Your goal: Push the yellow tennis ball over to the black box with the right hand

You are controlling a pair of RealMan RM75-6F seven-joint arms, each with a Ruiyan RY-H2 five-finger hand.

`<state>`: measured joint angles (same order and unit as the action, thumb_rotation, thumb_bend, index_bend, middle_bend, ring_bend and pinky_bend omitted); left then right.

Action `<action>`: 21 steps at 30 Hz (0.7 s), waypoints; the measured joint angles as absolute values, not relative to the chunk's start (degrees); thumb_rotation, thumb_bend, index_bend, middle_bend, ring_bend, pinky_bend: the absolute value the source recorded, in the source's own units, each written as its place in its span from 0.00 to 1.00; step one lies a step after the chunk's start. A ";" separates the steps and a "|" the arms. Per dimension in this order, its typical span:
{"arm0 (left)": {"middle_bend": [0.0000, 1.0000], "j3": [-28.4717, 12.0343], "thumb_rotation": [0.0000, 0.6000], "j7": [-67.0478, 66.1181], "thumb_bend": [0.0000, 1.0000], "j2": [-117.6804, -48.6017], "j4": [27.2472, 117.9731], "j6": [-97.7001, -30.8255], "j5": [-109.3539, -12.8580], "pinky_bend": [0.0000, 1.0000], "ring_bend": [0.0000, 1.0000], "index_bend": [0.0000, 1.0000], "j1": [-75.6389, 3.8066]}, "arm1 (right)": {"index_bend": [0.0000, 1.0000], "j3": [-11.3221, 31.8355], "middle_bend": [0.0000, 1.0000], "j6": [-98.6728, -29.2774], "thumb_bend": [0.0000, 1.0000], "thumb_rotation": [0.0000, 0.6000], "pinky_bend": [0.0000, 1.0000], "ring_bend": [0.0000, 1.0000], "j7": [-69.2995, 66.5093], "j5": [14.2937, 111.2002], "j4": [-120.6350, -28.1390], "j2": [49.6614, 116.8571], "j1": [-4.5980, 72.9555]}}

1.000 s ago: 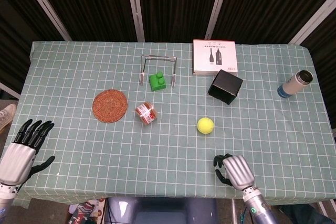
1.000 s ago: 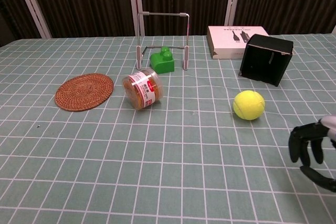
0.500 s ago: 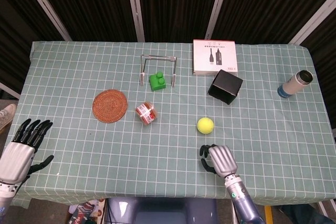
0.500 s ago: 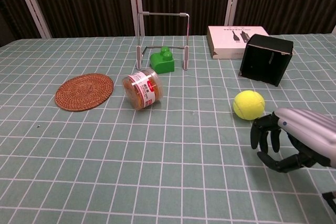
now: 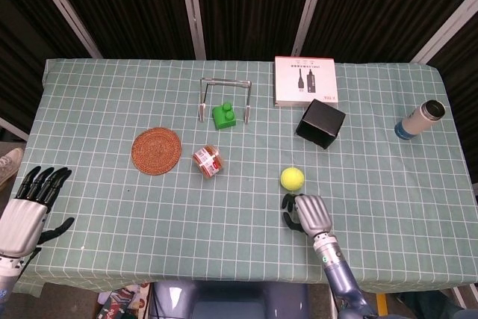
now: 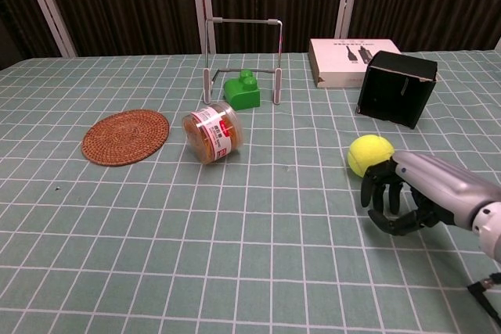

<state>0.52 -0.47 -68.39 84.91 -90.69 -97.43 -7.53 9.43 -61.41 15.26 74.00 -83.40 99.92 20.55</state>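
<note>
The yellow tennis ball (image 5: 292, 178) (image 6: 369, 153) rests on the checked green cloth, right of centre. The black box (image 5: 321, 124) (image 6: 397, 87) stands beyond it, slightly to the right. My right hand (image 5: 308, 214) (image 6: 407, 192) sits just in front of the ball, fingers curled in on nothing, the fingertips (image 6: 379, 190) at the ball's near side. Contact cannot be told. My left hand (image 5: 31, 205) hovers at the table's near left corner with its fingers spread apart, seen only in the head view.
A white carton (image 5: 305, 81) lies behind the black box. A snack jar (image 5: 207, 160) lies on its side near a woven coaster (image 5: 157, 150). A green block (image 5: 224, 116) sits under a metal frame (image 5: 225, 95). A flask (image 5: 420, 119) stands far right.
My right hand has moved forward and left across the cloth, from the near edge up to the ball's near side. The left hand drifted slightly back. The ball has not moved.
</note>
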 measured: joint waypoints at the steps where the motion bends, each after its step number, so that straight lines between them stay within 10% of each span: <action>1: 0.09 0.45 1.00 -0.47 0.17 -68.39 84.88 -90.50 -97.21 0.05 0.06 0.02 -7.58 | 0.50 9.53 0.56 -61.44 0.47 1.00 0.81 0.53 14.99 73.90 -83.30 100.17 20.69; 21: 0.09 0.20 1.00 0.24 0.17 -68.08 84.74 -88.89 -95.43 0.05 0.06 0.01 -7.88 | 0.38 10.89 0.49 -60.10 0.47 1.00 0.80 0.53 11.99 71.75 -80.75 103.05 24.28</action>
<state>0.20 0.24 -68.08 84.74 -88.89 -95.43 -7.88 10.89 -60.10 11.99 71.75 -80.75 103.05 24.28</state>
